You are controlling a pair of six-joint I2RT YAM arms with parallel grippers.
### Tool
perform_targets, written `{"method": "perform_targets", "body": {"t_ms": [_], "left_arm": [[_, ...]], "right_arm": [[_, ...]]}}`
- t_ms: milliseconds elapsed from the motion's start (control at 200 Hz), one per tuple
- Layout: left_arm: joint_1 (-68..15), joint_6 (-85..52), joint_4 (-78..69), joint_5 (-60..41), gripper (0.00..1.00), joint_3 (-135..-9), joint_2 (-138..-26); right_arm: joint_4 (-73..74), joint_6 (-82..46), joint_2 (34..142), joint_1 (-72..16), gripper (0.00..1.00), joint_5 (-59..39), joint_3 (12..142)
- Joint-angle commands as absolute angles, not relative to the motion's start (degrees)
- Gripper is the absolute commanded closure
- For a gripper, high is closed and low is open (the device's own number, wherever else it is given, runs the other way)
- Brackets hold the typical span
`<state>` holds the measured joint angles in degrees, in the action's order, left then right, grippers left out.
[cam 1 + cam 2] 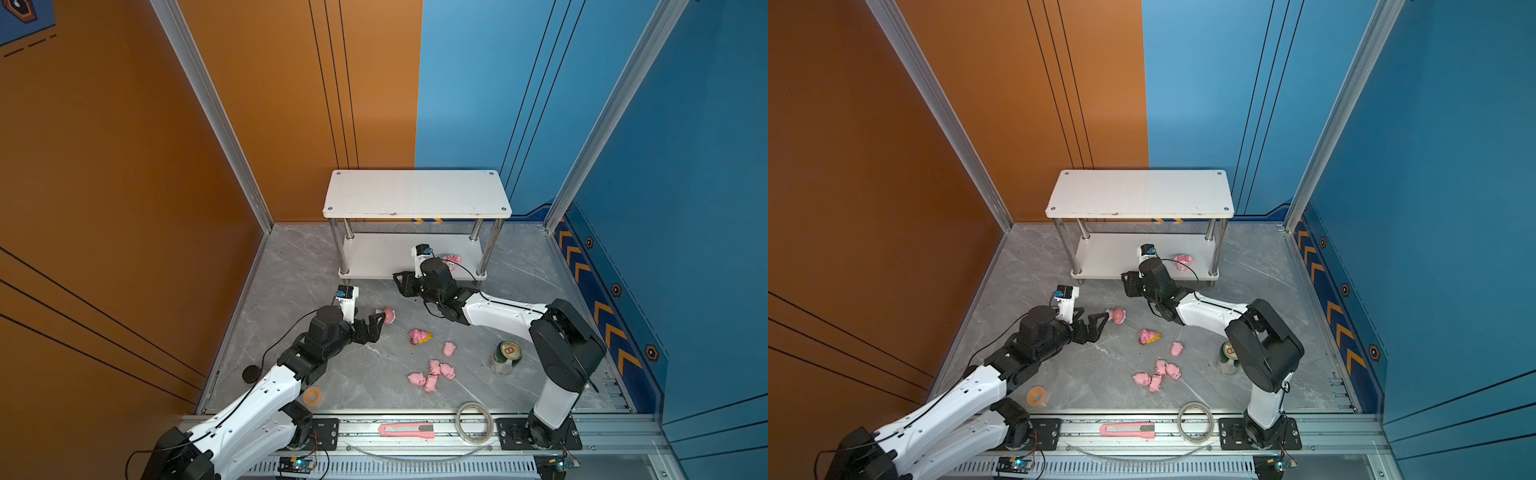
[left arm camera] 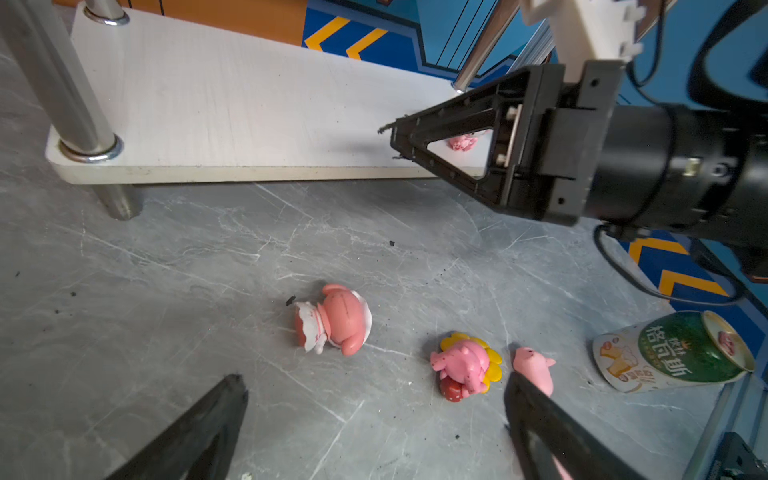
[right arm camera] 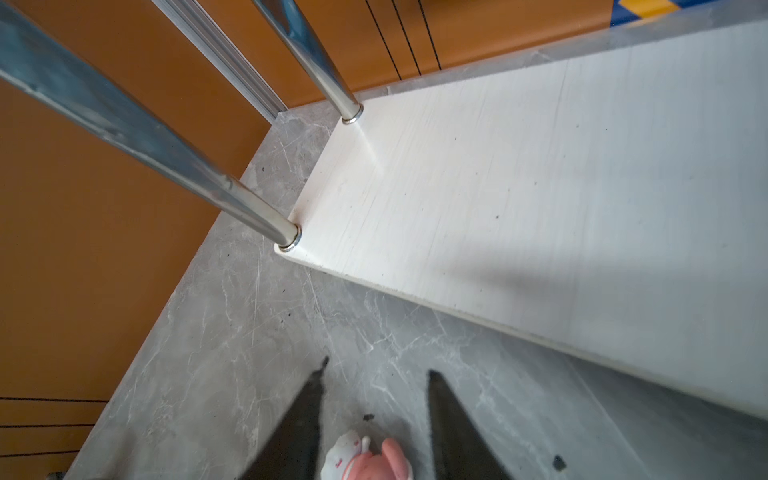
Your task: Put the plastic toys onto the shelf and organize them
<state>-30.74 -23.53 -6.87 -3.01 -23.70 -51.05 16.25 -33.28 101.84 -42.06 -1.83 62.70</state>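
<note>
The white two-tier shelf [image 1: 415, 193] [image 1: 1138, 193] stands at the back, and one pink-white toy [image 1: 452, 262] [image 1: 1183, 262] sits on its lower board [image 2: 249, 104] [image 3: 540, 187]. On the floor lie a pink-white figurine [image 1: 388, 315] [image 2: 332, 320] [image 3: 365, 457], a sunflower-faced figurine [image 1: 420, 336] [image 2: 467, 365] and several small pink pigs [image 1: 434, 374] [image 1: 1158, 374]. My left gripper [image 1: 374, 323] [image 2: 374, 380] is open and empty, just short of the pink-white figurine. My right gripper [image 1: 401, 282] [image 3: 378, 368] hovers at the shelf's front edge, jaws apart and empty, with that figurine on the floor below it.
A green can [image 1: 505, 357] [image 2: 673, 353] stands by the right arm's elbow. A pink utility knife [image 1: 406, 430] and a clear tape ring [image 1: 476, 422] lie on the front rail. An orange tape roll [image 1: 312, 395] and a black disc [image 1: 251, 374] sit beside the left arm.
</note>
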Motion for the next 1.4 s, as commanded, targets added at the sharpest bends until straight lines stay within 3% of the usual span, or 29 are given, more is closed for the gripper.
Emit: {"method": "perform_targets", "body": {"t_ms": [0,140,245,365,591,961,1397], "left_arm": [[-30.2,-23.6,-6.1,-1.9,0.08,-25.9,-53.1],[-30.2,-23.5,-4.6,-1.4,0.13,-26.6,-57.2],[-30.2,-23.8,-5.8,-1.6,0.35,-27.1,-60.6],[-29.9,-24.1,-8.1,-0.6,0.68,-28.4,-65.4],[-29.3,-24.9,-10.2,-6.9,0.92,-35.3,-76.7],[-26.0,-26.2,-11.2,-7.9,1.0,-38.2,-84.9],[-21.2,-28.5,-17.6,-11.3,1.0,-32.6,-89.0]], "right_arm": [[9.4,-31.8,100.9,-43.9,0.78,-0.5,60.7],[7.0,-32.0,99.9,-44.0,0.89,-2.9,59.7],[4.5,-30.3,100.4,-44.5,0.9,-4.7,60.1],[3.9,-29.9,100.8,-44.8,0.91,-4.6,59.0],[4.6,-30.9,101.6,-44.8,0.91,-6.2,57.9],[4.5,-30.7,102.7,-44.5,0.91,-6.9,58.9],[4.1,-31.0,102.5,-44.2,0.91,-6.6,59.7]]}}
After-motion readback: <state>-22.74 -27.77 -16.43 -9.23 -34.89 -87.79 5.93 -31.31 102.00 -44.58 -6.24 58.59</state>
